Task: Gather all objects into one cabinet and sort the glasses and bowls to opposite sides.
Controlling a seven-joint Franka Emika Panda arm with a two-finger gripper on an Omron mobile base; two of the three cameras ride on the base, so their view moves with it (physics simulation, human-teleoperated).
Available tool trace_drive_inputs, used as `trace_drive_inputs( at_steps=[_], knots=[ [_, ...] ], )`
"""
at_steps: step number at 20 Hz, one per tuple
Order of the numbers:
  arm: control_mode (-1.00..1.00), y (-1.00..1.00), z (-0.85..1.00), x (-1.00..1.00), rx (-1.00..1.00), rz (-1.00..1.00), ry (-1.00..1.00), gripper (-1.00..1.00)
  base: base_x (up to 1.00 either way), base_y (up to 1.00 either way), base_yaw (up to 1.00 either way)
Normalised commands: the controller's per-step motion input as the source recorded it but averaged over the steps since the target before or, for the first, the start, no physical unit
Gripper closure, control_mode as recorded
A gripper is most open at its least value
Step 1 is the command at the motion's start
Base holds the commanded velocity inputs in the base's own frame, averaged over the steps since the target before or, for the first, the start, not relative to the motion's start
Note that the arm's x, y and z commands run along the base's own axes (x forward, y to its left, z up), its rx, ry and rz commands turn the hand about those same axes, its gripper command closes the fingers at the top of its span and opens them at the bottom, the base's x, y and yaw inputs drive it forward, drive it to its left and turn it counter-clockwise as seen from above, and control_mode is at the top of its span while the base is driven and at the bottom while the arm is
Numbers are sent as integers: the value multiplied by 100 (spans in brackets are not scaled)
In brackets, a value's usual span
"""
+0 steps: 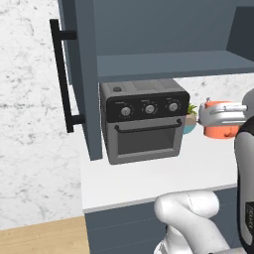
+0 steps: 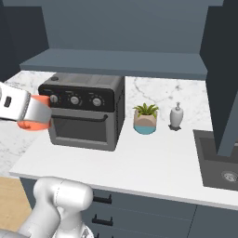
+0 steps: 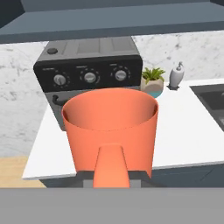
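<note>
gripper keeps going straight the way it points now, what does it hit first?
Likely the toaster oven: the hand view looks over the held orange-red cup at its front. The gripper is up off the counter; depth unclear.

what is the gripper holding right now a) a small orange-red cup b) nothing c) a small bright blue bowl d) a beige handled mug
a, the gripper is closed on the small orange-red cup, carried in the air in front of the black toaster oven.
</note>
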Motion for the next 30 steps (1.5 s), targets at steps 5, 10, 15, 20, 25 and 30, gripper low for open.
trace_drive_inputs(
  at_steps=[5, 10, 15, 20, 25, 30],
  knots=[
    [-100, 0, 0, 0, 0, 6, 0, 100, 0, 0, 0],
    [-100, 0, 0, 0, 0, 2, -1, 100, 0, 0, 0],
    [-100, 0, 0, 0, 0, 0, -3, 100, 0, 0, 0],
    [100, 0, -1, -2, 0, 0, -1, 100, -16, -5, 0],
    [100, 0, 0, 0, 0, 0, 0, 100, -89, -40, 1],
    [100, 0, 0, 0, 0, 0, 0, 100, -100, -57, -1]
  ],
)
